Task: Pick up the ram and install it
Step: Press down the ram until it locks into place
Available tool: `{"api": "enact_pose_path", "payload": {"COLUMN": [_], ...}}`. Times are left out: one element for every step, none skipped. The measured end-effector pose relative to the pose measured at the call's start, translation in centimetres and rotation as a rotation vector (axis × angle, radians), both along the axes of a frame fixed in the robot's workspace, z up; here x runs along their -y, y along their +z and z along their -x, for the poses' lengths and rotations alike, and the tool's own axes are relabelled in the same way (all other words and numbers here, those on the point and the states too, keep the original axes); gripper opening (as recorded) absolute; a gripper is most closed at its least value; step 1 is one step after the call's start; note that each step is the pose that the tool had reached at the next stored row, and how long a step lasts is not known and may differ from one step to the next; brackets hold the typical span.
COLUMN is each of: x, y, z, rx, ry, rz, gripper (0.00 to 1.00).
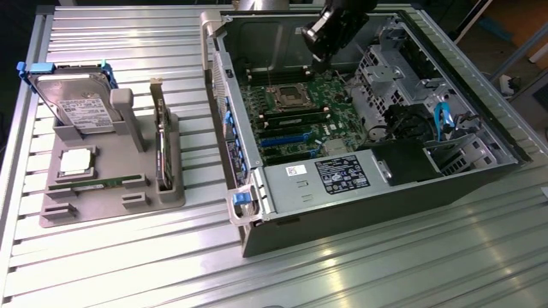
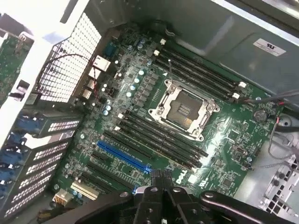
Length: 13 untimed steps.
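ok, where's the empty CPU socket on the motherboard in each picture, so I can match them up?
Exterior view: the CPU socket sits on the motherboard inside the open case, below the gripper.
Wrist view: the CPU socket is near the picture's middle, metal frame open.
Shared landmark: the blue slot, past the memory slots beside the socket.

Overhead light, fairly bright. Strong glare on the ribbed metal table (image 1: 360, 256), esp. near edge; bright patch on the white case panel (image 2: 51, 28) in wrist view, nearly washed out. Case interior (image 1: 256, 38) dimmer, shadowed at far wall. Motherboard (image 2: 140, 116) evenly lit w/ slight sheen; gripper (image 2: 161, 179) dark, soft-focus.
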<state>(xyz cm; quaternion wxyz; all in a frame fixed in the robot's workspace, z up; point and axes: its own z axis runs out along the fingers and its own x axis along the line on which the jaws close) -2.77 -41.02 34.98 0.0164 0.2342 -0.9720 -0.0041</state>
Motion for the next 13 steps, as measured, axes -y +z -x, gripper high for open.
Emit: {"api": "enact_pose_path", "payload": {"x": [0.00,0.00,0.00,0.00,0.00,0.00,0.00,0.00,0.00,0.00,0.00,0.00,0.00], "y": [-0.01,-0.02,-0.02,-0.02,-0.02,-0.03,-0.03,-0.03,-0.03,-0.04,-0.04,-0.05,-0.05], "z": [0.01,0.00,0.00,0.00,0.00,0.01,0.01,0.01,0.01,0.01,0.01,0.01,0.01], "rx": [0.0000,0.0000,0.0000,0.0000,0.0001,0.0001,0.0000,0.0000,0.0000,0.0000,0.0000,0.0001,0.0000], "ry": [-0.063,-0.086,-0.098,-0.112,-0.121,-0.132,-0.149,-0.171,-0.184,-0.195,-0.213,-0.227,-0.236], "rz": [0.0000,0.0000,0.0000,0.0000,0.0000,-0.0001,-0.0001,0.0000,0.0000,0.0000,0.0000,0.0000,0.0000], "gripper": [0.11,0.11,0.11,0.11,0.11,0.11,0.11,0.11,0.11,0.11,0.11,0.11,0.11]}}
